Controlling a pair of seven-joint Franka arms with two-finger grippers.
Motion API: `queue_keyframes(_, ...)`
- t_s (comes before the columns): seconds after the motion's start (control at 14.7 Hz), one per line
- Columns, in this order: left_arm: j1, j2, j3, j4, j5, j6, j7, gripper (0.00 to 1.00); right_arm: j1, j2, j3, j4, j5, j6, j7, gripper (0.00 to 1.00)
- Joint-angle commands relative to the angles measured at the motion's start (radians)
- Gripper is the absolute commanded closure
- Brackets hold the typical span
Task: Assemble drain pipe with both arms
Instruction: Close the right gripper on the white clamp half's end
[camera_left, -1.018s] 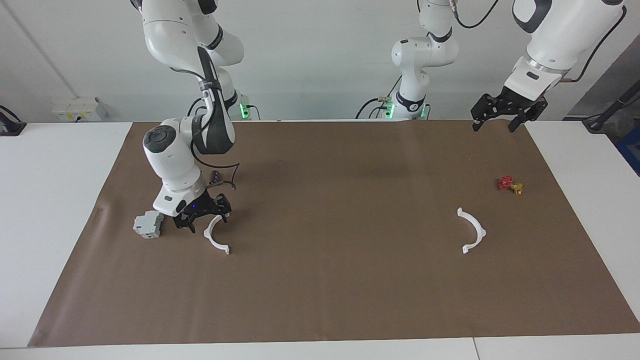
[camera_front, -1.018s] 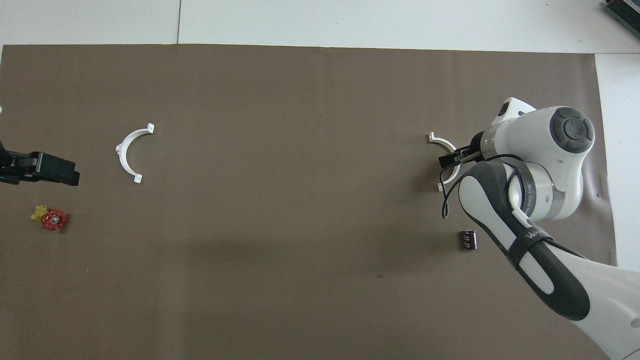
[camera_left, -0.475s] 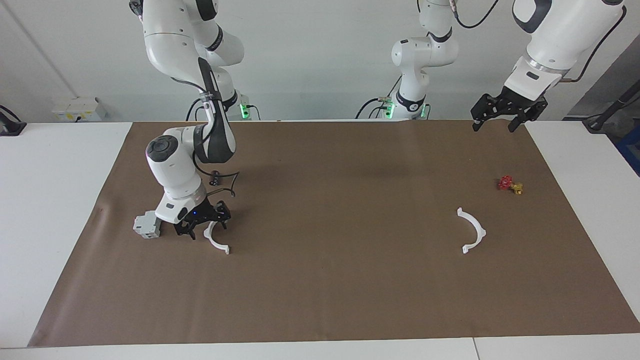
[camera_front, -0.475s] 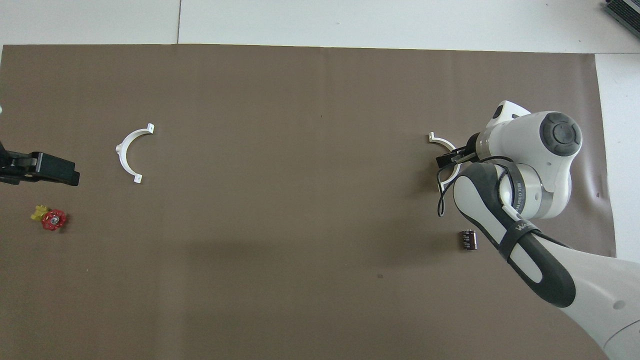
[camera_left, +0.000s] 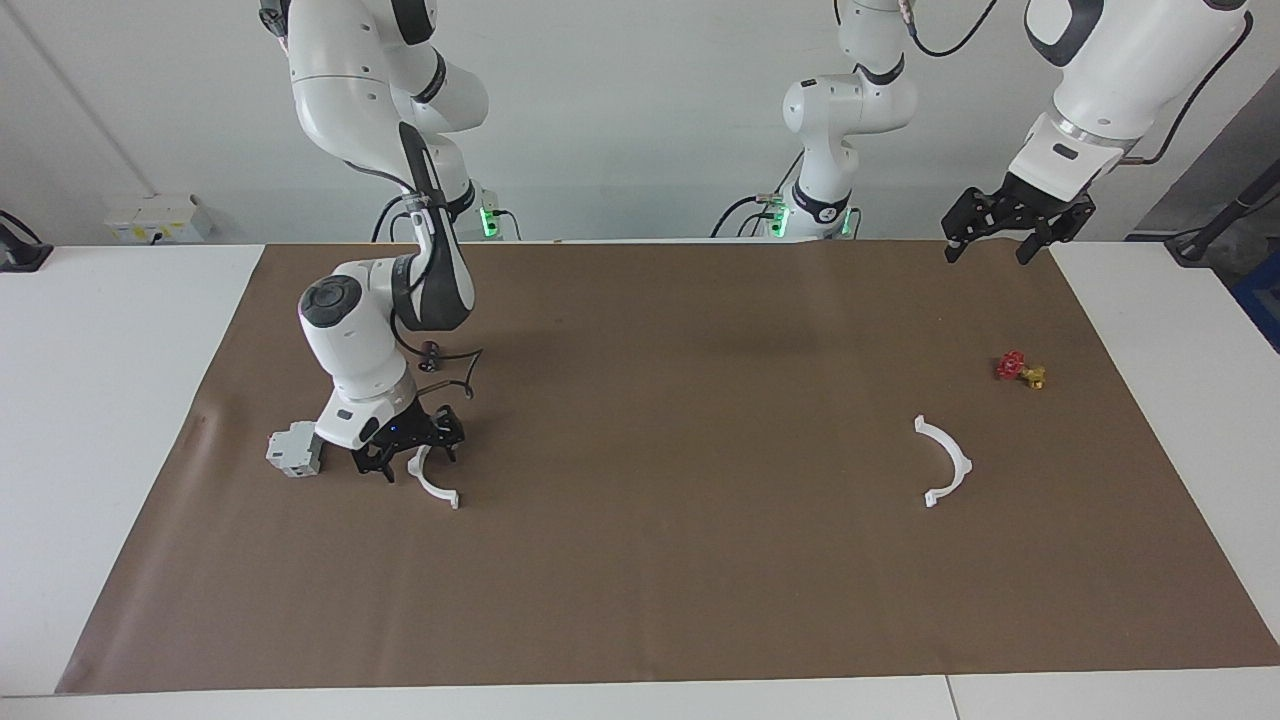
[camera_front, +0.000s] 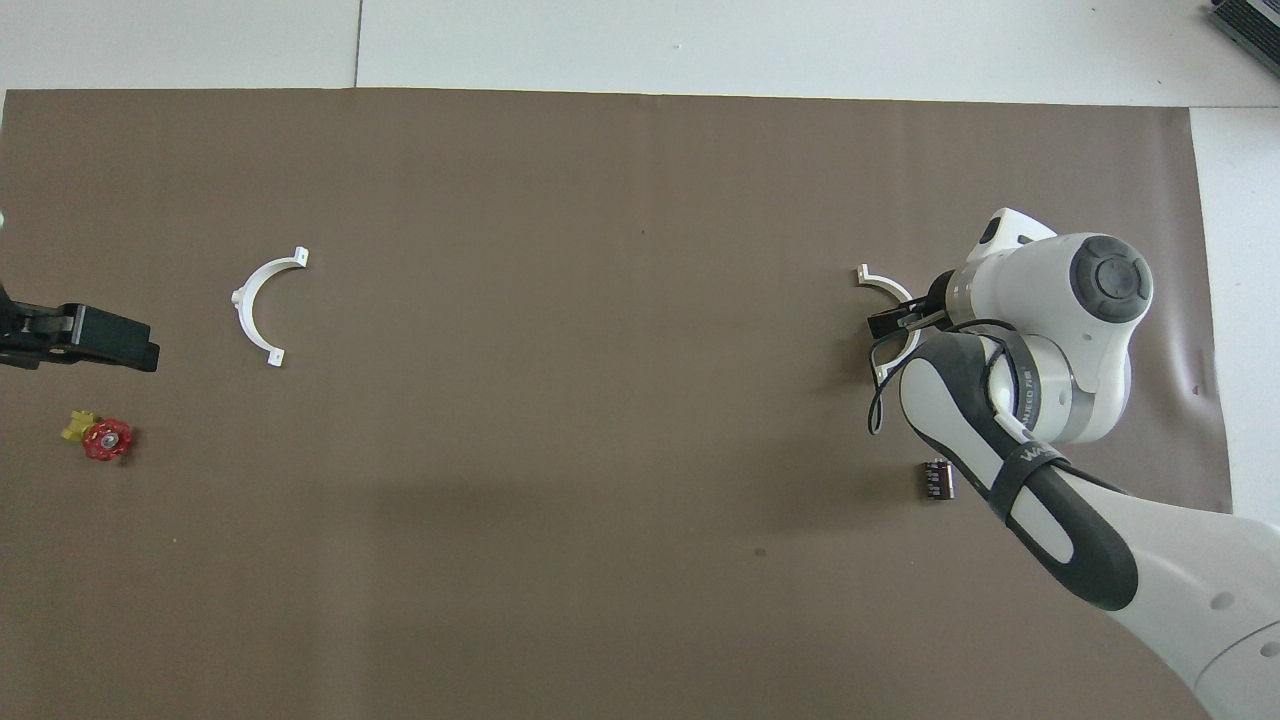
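On the brown mat, two thin white half-rings (camera_left: 434, 482) (camera_left: 946, 460) well apart, right gripper (camera_left: 413, 456) wide over one, left gripper (camera_left: 990, 241) wide, waiting.

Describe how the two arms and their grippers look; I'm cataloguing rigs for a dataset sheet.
Both arms are glossy white jointed segments with dark grey joint bands and round dark caps. The right arm carries grey lettering and a loose black cable. The left gripper and right gripper are black, two-fingered linkages. Green lights glow at the bases.
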Motion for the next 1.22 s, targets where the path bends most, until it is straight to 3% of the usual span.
queue_keyframes(0.0,0.014,-0.032,-0.006,-0.037,-0.009,0.017,0.000,0.00,-0.004,-0.003,0.003,-0.027,0.036,0.034,-0.032,0.00)
queue_keyframes(1.09,0.014,-0.032,-0.006,-0.037,-0.009,0.017,0.000,0.00,-0.012,-0.036,0.003,-0.016,0.036,-0.052,-0.038,0.04)
queue_keyframes(1.15,0.014,-0.033,-0.006,-0.037,-0.009,0.017,0.000,0.00,-0.012,-0.036,0.003,-0.017,0.036,-0.051,-0.038,0.09)
